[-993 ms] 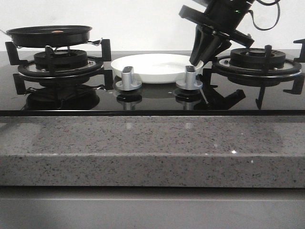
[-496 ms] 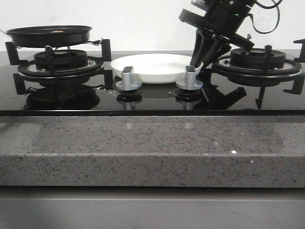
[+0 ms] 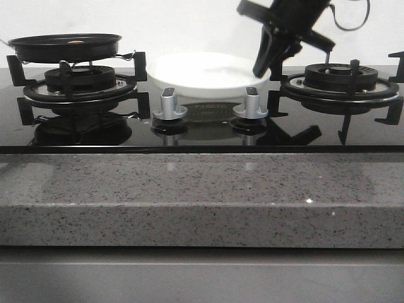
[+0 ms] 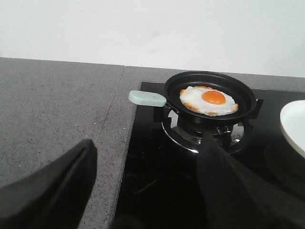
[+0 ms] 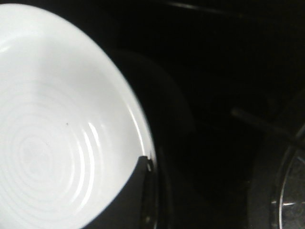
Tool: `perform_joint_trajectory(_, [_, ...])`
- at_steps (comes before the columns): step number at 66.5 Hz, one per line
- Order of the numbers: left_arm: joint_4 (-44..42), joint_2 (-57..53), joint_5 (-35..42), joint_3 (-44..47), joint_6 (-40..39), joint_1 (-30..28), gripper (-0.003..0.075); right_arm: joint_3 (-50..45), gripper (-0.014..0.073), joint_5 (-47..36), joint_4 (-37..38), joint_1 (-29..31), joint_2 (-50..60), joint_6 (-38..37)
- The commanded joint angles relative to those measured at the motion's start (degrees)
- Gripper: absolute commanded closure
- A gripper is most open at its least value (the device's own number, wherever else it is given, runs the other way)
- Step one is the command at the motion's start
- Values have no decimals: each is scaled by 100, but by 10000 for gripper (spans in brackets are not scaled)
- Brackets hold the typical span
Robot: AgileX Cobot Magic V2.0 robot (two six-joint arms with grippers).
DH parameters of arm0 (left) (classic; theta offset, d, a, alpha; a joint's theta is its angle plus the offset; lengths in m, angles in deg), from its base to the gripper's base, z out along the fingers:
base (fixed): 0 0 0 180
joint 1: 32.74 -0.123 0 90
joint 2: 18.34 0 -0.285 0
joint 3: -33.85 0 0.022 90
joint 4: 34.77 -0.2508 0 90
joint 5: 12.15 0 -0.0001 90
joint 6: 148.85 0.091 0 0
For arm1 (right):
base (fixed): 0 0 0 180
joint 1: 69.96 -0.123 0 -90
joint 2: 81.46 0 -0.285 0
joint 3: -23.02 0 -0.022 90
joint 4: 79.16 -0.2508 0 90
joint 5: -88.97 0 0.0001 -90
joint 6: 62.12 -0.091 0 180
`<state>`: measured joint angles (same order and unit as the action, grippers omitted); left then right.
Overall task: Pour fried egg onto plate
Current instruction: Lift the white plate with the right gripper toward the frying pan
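Right fingers [image 3: 262, 68] clenched on raised plate [image 3: 202, 74] rim; left fingers [image 4: 143, 191] released, facing egg [image 4: 208, 100] in pan [image 4: 209, 95].

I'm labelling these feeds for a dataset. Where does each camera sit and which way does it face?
Front: low before the counter, facing the stove; right gripper grips the raised plate.
Left wrist: on the left arm, facing the pan with the fried egg; left gripper open.
Right wrist: above the plate, its finger on the rim.
All three show the plate.

Even light; plate [image 5: 52, 133] glares, hob [image 5: 224, 95] underexposed
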<state>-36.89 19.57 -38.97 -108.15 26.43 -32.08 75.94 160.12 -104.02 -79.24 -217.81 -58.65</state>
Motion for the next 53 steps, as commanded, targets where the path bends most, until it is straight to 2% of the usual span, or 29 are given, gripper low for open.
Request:
perform_joint_trajectory(1, [-15, 62, 461, -188, -6, 0, 262, 513, 660, 486, -233, 30, 438, 41])
perform_joint_trajectory(12, [-15, 62, 461, -188, -6, 0, 262, 991, 660, 513, -696, 30, 501, 41])
perform_joint_trajectory(24, [-15, 62, 461, -188, -6, 0, 262, 981, 660, 572, -1146, 30, 704, -140])
perform_joint_trajectory(38, [-15, 62, 461, -188, -6, 0, 262, 873, 660, 583, -121, 12, 1300, -895])
perform_joint_trajectory(53, [-15, 62, 461, -188, -6, 0, 262, -236, 660, 583, 31, -164, 2391, -905])
